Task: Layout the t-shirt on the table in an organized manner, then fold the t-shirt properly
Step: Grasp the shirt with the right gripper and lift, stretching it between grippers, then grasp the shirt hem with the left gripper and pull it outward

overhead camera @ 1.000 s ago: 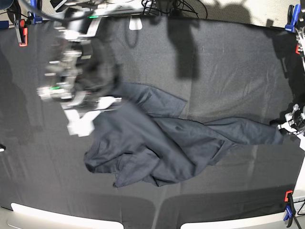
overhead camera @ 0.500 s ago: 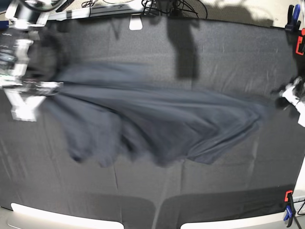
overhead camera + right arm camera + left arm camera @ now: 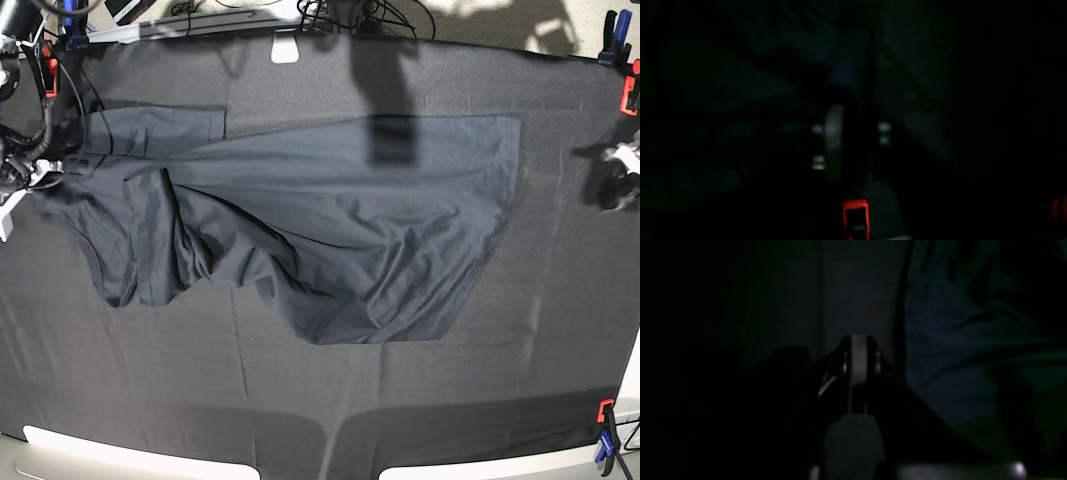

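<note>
Seen from the base camera, the navy-grey t-shirt (image 3: 350, 190) lies spread across the upper middle of the black-clothed desk (image 3: 450, 400). Its straight hem is toward the right of the frame and one short sleeve (image 3: 165, 125) lies flat at the upper left. The cloth is smooth on the right half but bunched in deep folds at left of centre. My right tool (image 3: 12, 185) sits at the far left edge of the frame, just beside the shirt's collar end. In its own very dark wrist picture the tool (image 3: 858, 133) shows its two sides standing apart with a black gap between them, and I cannot tell whether any cloth is in it. My left tool (image 3: 622, 185) hangs at the far right edge, well apart from the hem and holding nothing. In its wrist view (image 3: 858, 363) the tips look close together, but it is too dark for me to tell whether they meet. A red clamp (image 3: 604, 410) grips the desk's lower right corner.
</note>
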You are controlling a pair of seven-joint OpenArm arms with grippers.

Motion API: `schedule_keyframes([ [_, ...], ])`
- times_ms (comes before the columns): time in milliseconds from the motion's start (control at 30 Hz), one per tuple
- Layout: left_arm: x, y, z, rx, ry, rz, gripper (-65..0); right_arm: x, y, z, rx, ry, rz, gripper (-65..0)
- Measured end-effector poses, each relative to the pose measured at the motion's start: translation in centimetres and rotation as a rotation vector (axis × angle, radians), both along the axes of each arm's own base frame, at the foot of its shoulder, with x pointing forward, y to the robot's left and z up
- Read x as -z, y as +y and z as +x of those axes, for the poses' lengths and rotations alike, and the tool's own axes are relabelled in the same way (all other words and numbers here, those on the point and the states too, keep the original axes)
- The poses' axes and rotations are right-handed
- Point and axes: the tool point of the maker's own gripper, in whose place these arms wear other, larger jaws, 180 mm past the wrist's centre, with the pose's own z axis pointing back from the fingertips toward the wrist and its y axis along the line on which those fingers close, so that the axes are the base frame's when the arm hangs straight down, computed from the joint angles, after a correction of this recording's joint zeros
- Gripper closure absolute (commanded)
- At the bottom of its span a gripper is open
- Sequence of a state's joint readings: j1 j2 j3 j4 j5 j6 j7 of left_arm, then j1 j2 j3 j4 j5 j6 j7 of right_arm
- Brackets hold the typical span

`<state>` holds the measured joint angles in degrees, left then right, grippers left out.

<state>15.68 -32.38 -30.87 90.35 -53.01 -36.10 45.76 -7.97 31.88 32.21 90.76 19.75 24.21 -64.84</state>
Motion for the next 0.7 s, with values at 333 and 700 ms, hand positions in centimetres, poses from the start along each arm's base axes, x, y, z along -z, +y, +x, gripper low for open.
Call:
schedule_keyframes([
  [333,-1.6,-1.8,2.2,0.020,-0.090,-0.030,-21.1,-3.5,-1.3,2.5,-0.023,-0.089,-0.014,-26.9],
  [700,-2.6,-11.2,12.9,0.114,-0.162,0.132,-21.1,-4.6,1.3,5.1,-0.077,-0.186,0.097,-26.9],
])
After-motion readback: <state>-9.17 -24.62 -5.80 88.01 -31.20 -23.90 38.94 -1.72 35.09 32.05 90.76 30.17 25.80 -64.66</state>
